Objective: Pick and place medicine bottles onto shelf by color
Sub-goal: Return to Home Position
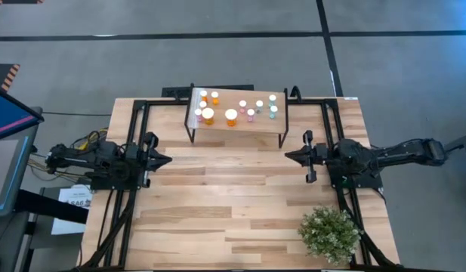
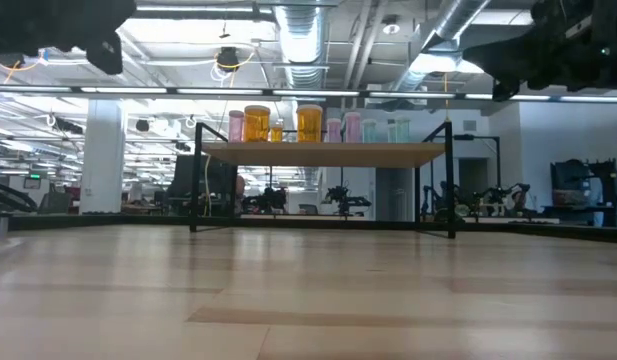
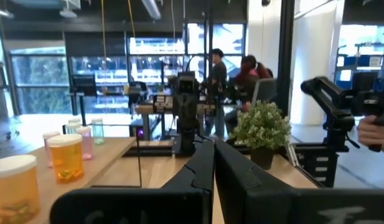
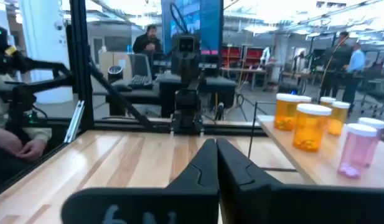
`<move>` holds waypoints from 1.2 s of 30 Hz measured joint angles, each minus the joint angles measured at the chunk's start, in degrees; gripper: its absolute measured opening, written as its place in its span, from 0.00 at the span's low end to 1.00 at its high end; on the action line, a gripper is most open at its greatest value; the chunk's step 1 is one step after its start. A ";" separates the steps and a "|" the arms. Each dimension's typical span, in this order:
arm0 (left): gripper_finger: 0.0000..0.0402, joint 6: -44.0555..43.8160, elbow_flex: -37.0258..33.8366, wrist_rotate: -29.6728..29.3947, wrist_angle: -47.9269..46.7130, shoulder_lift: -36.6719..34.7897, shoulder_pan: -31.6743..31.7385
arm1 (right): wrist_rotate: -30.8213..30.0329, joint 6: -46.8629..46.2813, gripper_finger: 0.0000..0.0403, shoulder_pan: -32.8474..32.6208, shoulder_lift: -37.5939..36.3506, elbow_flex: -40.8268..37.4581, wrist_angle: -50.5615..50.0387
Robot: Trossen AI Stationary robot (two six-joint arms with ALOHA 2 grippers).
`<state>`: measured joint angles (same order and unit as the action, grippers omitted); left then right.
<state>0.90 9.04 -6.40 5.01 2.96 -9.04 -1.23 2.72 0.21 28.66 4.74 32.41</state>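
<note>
1. High view: The shelf [image 1: 255, 132] stands at the back of the bench [image 1: 217, 219]. All the medicine bottles [image 1: 208, 115] stand on top of the shelf. The orange ones are mostly near its white ribbed end, the pink ones are around the middle, and the teal ones are at the other end. The left gripper [image 1: 166, 159] hangs near the shelf's front corner at the white end, not touching it. The right gripper [image 1: 289, 156] hangs near the other front corner, also apart from the shelf. The two tips point at each other. A green plant [image 1: 328, 233] sits well away from the shelf, on the right arm's side.
2. Low view: The bottles stand in a row on the shelf. The arms are only dark shapes higher than the shelf.
3. Left wrist view: The left jaws are pressed together and hold nothing. Orange, pink and teal bottles stand on the shelf close by. People [image 3: 216, 68] are in the room behind.
4. Right wrist view: The right jaws are pressed together and hold nothing. Orange and pink bottles stand on the shelf close by.
</note>
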 joint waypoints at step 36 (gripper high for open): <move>0.00 3.07 -8.53 1.23 -2.46 -2.73 0.04 | 2.62 0.14 0.04 2.62 -5.86 -4.34 -9.23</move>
<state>3.97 0.51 -5.17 2.55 0.23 -8.99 1.39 2.86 2.83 22.81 0.39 23.17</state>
